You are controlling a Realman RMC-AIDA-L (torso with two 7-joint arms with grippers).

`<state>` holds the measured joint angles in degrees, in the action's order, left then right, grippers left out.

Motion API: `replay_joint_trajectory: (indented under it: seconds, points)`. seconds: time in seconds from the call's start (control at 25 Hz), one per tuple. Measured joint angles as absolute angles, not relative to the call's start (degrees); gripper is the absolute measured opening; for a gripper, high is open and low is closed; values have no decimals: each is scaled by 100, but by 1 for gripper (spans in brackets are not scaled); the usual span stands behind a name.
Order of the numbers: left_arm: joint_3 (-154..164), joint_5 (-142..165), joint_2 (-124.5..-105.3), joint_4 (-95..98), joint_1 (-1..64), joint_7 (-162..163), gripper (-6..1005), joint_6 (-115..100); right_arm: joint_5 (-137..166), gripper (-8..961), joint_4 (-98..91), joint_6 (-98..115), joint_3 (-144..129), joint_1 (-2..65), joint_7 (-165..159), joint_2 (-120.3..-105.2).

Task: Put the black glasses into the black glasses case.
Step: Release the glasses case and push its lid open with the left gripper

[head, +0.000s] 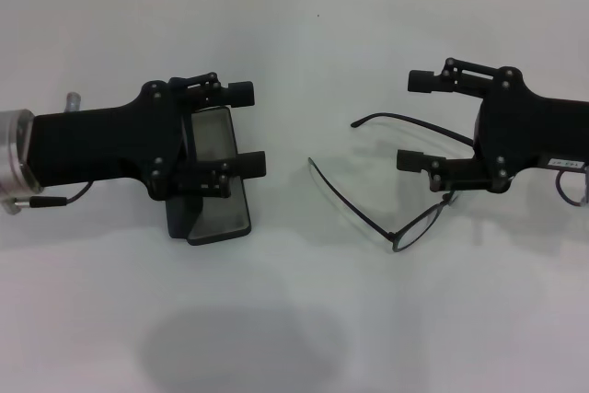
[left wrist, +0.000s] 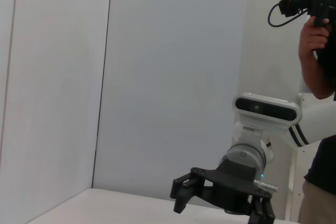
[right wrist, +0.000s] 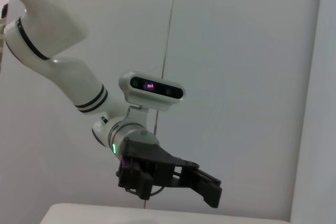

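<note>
The black glasses (head: 416, 227) lie unfolded on the white table, right of centre, lenses toward the front. One temple arm runs back between the fingers of my right gripper (head: 414, 121), which is open and touches nothing. The black glasses case (head: 221, 218) lies left of centre, partly under my left gripper (head: 248, 128). That gripper is open, and a grey face of the case shows between its fingers. The left wrist view shows the right gripper (left wrist: 181, 195) from afar. The right wrist view shows the left gripper (right wrist: 210, 190).
The white table (head: 294, 319) reaches a pale back wall. About a hand's width of bare surface separates the case from the glasses. A person (left wrist: 317, 35) holding a camera stands behind the right arm in the left wrist view.
</note>
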<state>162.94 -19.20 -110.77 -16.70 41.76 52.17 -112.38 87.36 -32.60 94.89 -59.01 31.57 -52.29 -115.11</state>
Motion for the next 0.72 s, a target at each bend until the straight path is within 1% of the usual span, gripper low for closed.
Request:
replay_joint_trajectory:
  seconds: [0.4, 0.52, 0.6, 0.72]
  points:
    - [16295, -1994, -11079, -1690, 4144, 5443, 875, -11205, 8716, 823, -3318, 9430, -5889, 3158, -5213, -11514]
    - [16295, -2200, -11112, -1841, 4117, 5718, 874, -11193, 8720, 822, -3317, 9428, -5888, 3152, -5211, -11514]
    - [16296, -2290, -11131, -2115, 4184, 6400, 870, -11202, 8703, 821, -3318, 9425, -5888, 3139, -5210, -11507]
    - [16299, -2275, -11095, -2636, 4420, 7912, 864, -11220, 8697, 821, -3323, 9423, -5882, 3132, -5206, -11480]
